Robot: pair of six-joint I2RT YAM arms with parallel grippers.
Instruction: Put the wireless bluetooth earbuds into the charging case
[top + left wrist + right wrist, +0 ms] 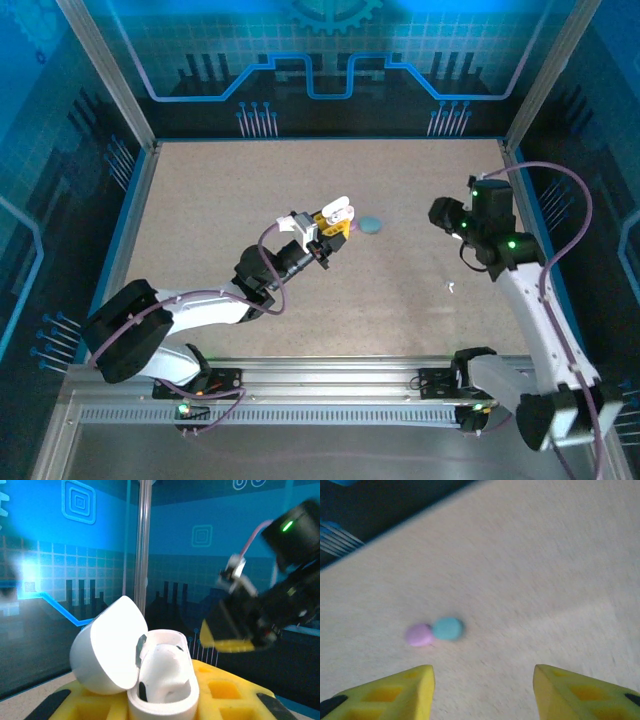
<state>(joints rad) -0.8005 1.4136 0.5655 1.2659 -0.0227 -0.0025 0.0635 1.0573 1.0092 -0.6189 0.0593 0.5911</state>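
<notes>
Left wrist view: left hand (160, 706) grips the charging case (165, 672), lid open for loading, while the right hand (482, 690) facing it stands open and empty.

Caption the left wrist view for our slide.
Left gripper holds the open white charging case; right gripper hangs blurred beyond.
</notes>
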